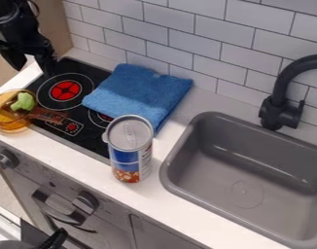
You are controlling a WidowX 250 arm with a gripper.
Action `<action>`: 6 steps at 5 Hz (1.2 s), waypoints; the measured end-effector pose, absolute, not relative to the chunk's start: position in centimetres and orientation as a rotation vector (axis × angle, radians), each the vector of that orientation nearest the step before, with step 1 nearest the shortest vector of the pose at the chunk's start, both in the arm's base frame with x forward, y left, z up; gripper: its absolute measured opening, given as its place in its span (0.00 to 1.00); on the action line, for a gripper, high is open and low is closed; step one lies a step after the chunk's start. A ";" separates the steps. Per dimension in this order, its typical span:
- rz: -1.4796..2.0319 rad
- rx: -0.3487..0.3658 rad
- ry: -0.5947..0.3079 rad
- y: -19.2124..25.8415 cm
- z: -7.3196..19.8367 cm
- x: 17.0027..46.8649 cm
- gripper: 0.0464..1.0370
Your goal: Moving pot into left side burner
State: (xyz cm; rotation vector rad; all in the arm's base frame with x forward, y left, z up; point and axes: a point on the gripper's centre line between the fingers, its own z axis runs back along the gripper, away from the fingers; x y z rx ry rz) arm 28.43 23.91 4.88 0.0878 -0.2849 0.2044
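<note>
Pot (15,126) sits nearer the camera than the hand (35,69), which is spread open, holding nothing.

Pot (14,125) (vegetable (23,102) inside) at left front corner of stove (90,139); towel (138,93) on stove, can (129,153) before towel; sink (252,155) right.

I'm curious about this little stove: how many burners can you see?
2. The left burner shows almost whole; the right burner is partly under the blue cloth, which may hide more.
</note>
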 end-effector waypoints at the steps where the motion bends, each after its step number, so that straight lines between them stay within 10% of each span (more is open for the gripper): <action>1: 0.198 0.064 -0.249 23.6 3.5 28.0 0.96; 6: -0.513 0.062 0.021 26.7 -1.3 22.5 0.96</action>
